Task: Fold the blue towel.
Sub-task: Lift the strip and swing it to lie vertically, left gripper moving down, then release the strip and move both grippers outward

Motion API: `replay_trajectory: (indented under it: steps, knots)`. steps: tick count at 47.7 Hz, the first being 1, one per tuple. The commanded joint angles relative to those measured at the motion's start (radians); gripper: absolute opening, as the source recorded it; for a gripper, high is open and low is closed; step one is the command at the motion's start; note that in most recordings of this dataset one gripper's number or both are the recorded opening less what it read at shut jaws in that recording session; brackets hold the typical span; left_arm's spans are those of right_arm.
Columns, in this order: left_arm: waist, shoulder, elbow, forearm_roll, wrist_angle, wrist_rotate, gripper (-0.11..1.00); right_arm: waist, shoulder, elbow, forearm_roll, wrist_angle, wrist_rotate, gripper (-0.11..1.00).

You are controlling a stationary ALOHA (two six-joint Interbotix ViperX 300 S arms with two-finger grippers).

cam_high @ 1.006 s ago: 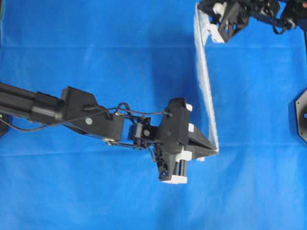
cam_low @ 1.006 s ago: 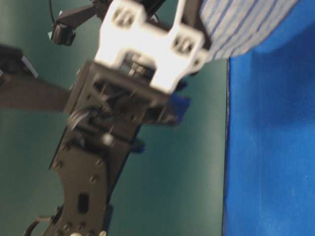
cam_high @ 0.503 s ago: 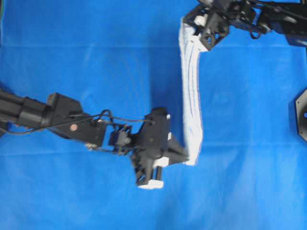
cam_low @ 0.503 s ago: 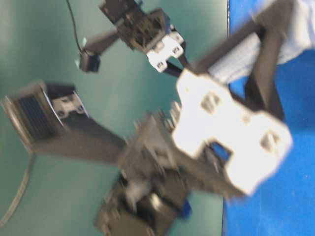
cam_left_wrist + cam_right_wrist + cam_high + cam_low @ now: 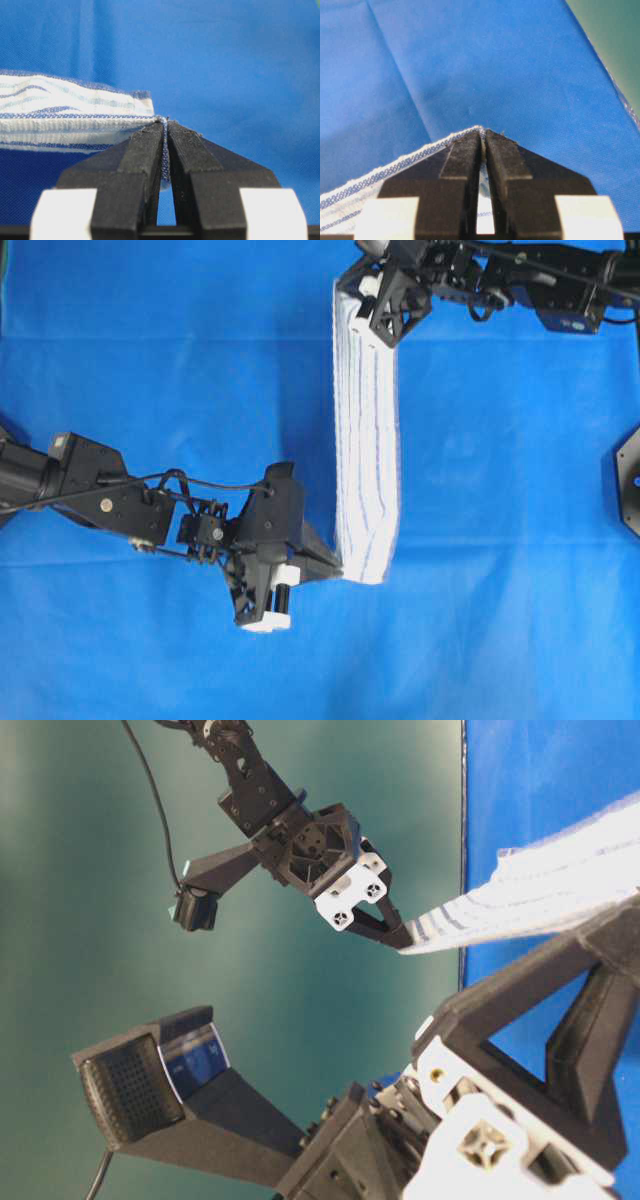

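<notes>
We have the blue-striped white towel (image 5: 366, 430) strung taut above the table covering (image 5: 180, 370), left gripper (image 5: 335, 565) and right gripper (image 5: 350, 295) each clamped on a corner, so we're mid-fold and next must lay it down evenly.

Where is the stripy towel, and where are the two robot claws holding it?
White woven towel with blue stripes (image 5: 366, 440), overhead view: middle of the hanging cloth.
Left black gripper (image 5: 335, 568), overhead view: jaw tips pinching the towel's near corner.
Right black gripper (image 5: 358, 292), overhead view: jaw tips pinching the far corner.
</notes>
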Motion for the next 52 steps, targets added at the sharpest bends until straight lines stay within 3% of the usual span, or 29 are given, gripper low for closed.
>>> replay_trajectory:
  steps: [1,10,12,16,19,22,28,31,41,52]
  knots:
    - [-0.028,-0.032,-0.009,0.002,-0.006,0.000,0.01,-0.012,-0.015,-0.025,0.000,-0.011,-0.002,0.05]
    - [-0.020,-0.032,-0.009,0.002,-0.006,0.000,0.01,-0.012,-0.017,-0.023,-0.002,-0.011,-0.005,0.07]
    - [-0.020,-0.032,-0.009,0.002,-0.006,-0.002,0.01,-0.011,-0.017,-0.023,-0.002,-0.012,-0.006,0.13]
    - [-0.018,-0.037,-0.008,0.002,-0.006,-0.002,0.06,-0.012,-0.023,-0.021,-0.002,-0.014,-0.008,0.34]
    - [-0.017,-0.043,-0.005,0.002,-0.002,-0.003,0.20,-0.012,-0.034,-0.020,-0.003,-0.012,-0.011,0.50]
    - [-0.014,-0.060,-0.002,0.002,0.009,-0.002,0.38,-0.011,-0.052,-0.014,-0.009,-0.012,-0.011,0.58]
    - [0.003,-0.120,0.021,0.002,0.072,0.002,0.75,-0.008,-0.104,0.012,-0.017,-0.012,-0.011,0.56]
    - [0.017,-0.156,0.041,0.002,0.114,0.000,0.85,-0.005,-0.138,0.032,-0.017,-0.012,-0.009,0.55]
    - [0.081,-0.310,0.138,0.003,0.167,0.012,0.79,0.028,-0.279,0.137,-0.017,-0.018,-0.002,0.55]
    - [0.137,-0.469,0.252,0.006,0.106,0.017,0.79,0.103,-0.454,0.305,0.002,-0.077,0.018,0.55]
